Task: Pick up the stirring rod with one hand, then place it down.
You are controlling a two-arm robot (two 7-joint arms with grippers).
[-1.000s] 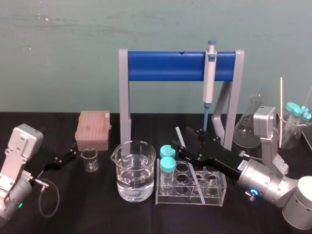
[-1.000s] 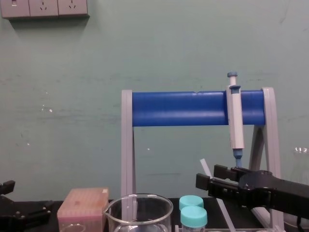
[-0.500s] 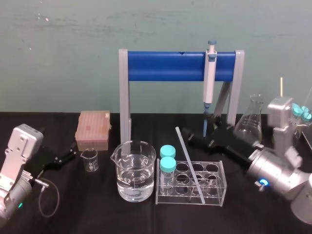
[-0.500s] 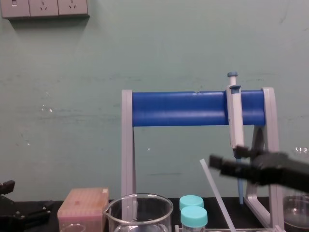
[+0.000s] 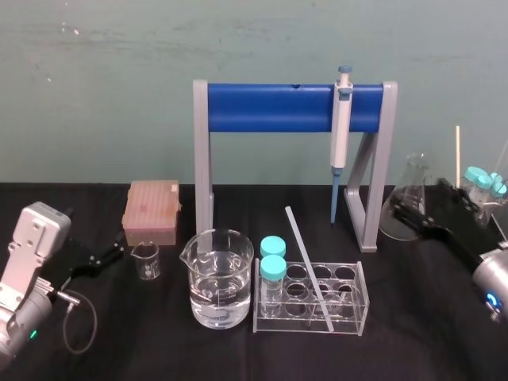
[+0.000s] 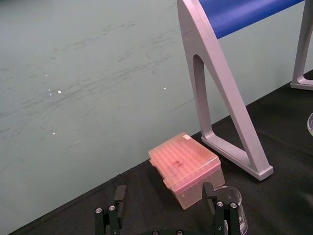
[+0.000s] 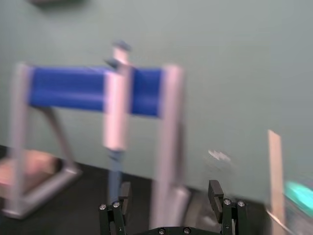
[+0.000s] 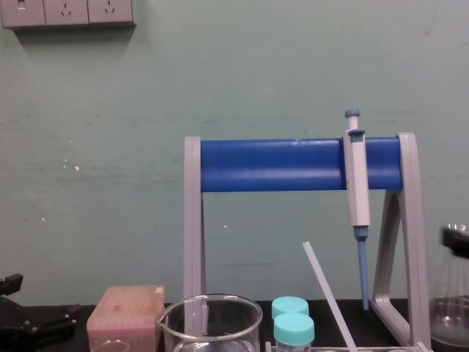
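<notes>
Glassware crowds the black table [image 5: 159, 341], but there is just one thin translucent-white stirring rod [image 5: 309, 266]. It stands with its lower end in a well of the single clear plastic tube rack [image 5: 359, 313] and leans up and back towards the grey stand with the blue crossbar [image 5: 270, 108]; nothing grips it. Two teal-capped tubes [image 5: 273, 258] stand at the rack's left end, just beside the rod. I count three beakers: a large glass one holding water [image 5: 221, 278] touching or nearly touching the rack's left side, a small empty one [image 5: 146, 260] farther left, in front of one pink tip box [image 5: 151, 210], and one at the far right holding teal-capped tubes. One grey-and-blue pipette [image 5: 340, 127] hangs from the crossbar. The black right gripper [image 7: 169, 192] sits low at the table's far right, well apart from the rod, fingers spread and empty, with one clear conical flask [image 5: 409, 202] just beside it and the stand's right leg between it and the rack. The left gripper [image 6: 165, 196] rests at the far left near the small beaker, likewise spread and empty.
</notes>
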